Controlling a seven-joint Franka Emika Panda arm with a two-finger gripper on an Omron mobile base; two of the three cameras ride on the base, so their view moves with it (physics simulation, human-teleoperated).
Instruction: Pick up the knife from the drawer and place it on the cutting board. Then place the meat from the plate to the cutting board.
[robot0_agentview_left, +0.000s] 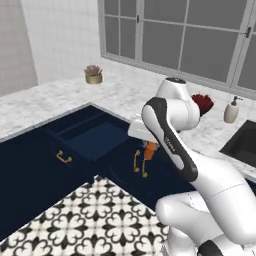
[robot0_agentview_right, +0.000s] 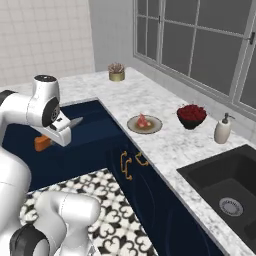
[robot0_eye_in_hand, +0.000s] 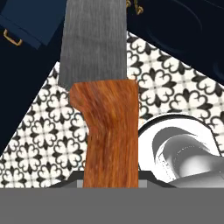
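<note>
Knife (robot0_eye_in_hand: 105, 105) held tight, up out of the drawer (robot0_agentview_left: 90, 137).
Big blue drawer sits open; gripper (robot0_agentview_right: 56, 134) pinches the small knife's handle. Step 1 is half done. Next, find the cutting board and carry the knife there.

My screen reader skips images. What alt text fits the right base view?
A white robot arm's gripper holds a knife above an open navy drawer. On the marble counter, meat sits on a plate.

The knife (robot0_eye_in_hand: 105, 109) is orange-brown wood with a grey blade. The drawer (robot0_agentview_left: 82, 135) is dark blue. The floor (robot0_eye_in_hand: 170, 83) has black-and-white swirls.
</note>
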